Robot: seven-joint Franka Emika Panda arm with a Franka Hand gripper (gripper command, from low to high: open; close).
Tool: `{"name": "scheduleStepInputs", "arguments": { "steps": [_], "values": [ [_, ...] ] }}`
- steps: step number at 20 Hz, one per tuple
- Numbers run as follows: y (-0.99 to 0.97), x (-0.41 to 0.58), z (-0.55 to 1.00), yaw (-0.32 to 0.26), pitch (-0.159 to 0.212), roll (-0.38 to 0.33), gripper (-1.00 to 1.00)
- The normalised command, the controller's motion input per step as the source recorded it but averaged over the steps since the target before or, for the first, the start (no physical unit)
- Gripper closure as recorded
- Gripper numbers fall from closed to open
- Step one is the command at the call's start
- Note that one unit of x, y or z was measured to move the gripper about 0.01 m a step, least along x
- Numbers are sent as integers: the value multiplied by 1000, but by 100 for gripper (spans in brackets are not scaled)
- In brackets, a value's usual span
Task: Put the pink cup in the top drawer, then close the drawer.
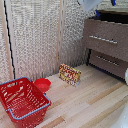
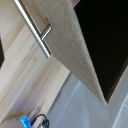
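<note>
The dark-brown storage unit (image 1: 107,42) stands at the exterior view's right. Its highest section (image 1: 105,37) is pulled out, and its silver bar handle (image 2: 35,27) faces the room. In the wrist view the drawer front (image 2: 67,40) edges a dark open interior (image 2: 102,35) in which I make out nothing. My gripper (image 1: 95,5) is a white block at the frame's upper edge, above the open drawer. Its fingers are cropped, so open or shut does not show. The pink recepticle is out of view in both frames.
A red wire basket (image 1: 22,100) sits on the wooden floor at the exterior view's left, with a red shallow bowl (image 1: 42,84) behind it. A yellow-and-red box (image 1: 70,74) leans by the screen wall. The lower drawer (image 1: 107,62) is shut. A small blue item (image 2: 24,121) lies beside a dark cable.
</note>
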Motion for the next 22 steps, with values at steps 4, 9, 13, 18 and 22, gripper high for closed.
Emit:
{"name": "scheduleStepInputs", "arguments": {
  "steps": [4, 9, 13, 18, 22],
  "values": [
    [40, -99, -271, 180, 163, -332, -100],
    [15, 1, -306, 183, 111, -358, -100],
    [0, 10, -304, 190, 62, -375, -100],
    [0, 9, -295, 192, 56, -375, -100],
    [0, 1, -243, 178, 53, -375, -100]
  ]
}}
